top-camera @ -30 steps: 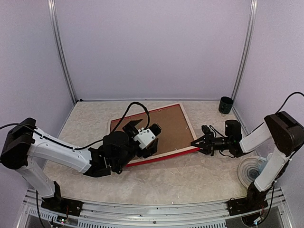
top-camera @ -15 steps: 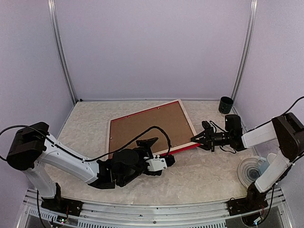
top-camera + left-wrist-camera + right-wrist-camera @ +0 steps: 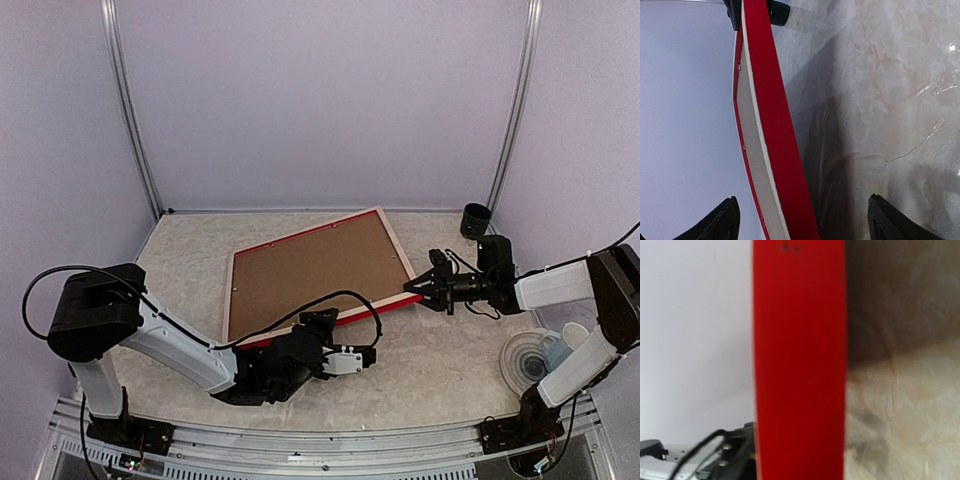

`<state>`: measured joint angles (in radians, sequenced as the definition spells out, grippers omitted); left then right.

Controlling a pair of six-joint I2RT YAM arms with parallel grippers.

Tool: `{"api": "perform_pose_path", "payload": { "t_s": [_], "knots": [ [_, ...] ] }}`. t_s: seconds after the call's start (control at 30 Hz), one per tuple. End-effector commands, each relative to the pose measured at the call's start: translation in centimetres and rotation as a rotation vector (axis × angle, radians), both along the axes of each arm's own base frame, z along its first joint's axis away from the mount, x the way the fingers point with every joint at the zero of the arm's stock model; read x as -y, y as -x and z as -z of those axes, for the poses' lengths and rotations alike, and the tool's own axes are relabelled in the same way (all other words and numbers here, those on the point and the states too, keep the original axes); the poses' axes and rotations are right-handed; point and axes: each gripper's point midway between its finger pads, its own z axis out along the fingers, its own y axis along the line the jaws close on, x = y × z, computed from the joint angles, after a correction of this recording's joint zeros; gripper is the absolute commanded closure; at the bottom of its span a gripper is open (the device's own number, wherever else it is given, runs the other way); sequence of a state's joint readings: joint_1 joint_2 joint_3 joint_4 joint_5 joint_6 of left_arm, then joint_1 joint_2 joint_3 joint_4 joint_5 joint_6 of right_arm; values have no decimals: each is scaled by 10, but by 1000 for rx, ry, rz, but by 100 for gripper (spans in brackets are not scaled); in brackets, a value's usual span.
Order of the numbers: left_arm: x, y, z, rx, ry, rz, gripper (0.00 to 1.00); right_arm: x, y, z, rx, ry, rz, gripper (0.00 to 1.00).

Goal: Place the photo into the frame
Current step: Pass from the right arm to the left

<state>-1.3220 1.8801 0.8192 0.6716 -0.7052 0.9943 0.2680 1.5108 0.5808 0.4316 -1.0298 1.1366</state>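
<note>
The red frame [image 3: 385, 309] is tilted, its near right corner raised off the table. Its brown hardboard back [image 3: 315, 270] faces up. My right gripper [image 3: 413, 291] is shut on that raised corner; in the right wrist view the frame's red edge [image 3: 799, 365] fills the middle and hides the fingers. My left gripper [image 3: 335, 331] lies low at the table by the frame's near edge, wide open and holding nothing. In the left wrist view the red edge [image 3: 775, 130] runs ahead between the spread black fingertips [image 3: 722, 220] without touching them. The photo is hidden.
A black cup [image 3: 476, 220] stands at the back right corner. A clear round plastic thing [image 3: 528, 360] lies beside the right arm's base. Metal posts [image 3: 133, 110] and pale walls close in the table.
The left arm came off the top of the frame and swung down and right to its near edge. The right gripper drew the held corner up a little, tilting the frame more.
</note>
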Motion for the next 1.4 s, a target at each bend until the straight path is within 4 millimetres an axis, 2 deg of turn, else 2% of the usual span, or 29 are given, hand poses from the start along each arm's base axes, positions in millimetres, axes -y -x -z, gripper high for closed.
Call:
{"api": "perform_pose_path", "payload": {
  "t_s": [0.0, 0.13, 0.33, 0.47, 0.63, 1.1, 1.27, 1.37],
  "knots": [
    [0, -11, -8, 87, 4, -68, 16, -7, -8, -35, 76, -45, 3, 77],
    [-4, -19, -16, 170, 23, -124, 22, -10, -6, -37, 73, -58, -9, 77],
    [-10, -25, -26, 270, 63, -173, 23, -14, -2, -37, 59, -86, -24, 77],
    [-12, -27, -20, 275, 51, -176, 28, -15, 0, -37, 56, -92, -28, 77],
    [-17, -32, -22, 274, 65, -197, 44, -16, 0, -38, 53, -96, -29, 76],
    [-25, -44, -30, 253, 118, -252, 75, -18, 4, -37, 49, -109, -35, 76],
    [-25, -50, -34, 210, 161, -275, 86, -17, 5, -34, 59, -104, -33, 71],
    [-27, -54, -37, 169, 201, -290, 87, -17, 6, -34, 72, -98, -33, 66]
  ]
}}
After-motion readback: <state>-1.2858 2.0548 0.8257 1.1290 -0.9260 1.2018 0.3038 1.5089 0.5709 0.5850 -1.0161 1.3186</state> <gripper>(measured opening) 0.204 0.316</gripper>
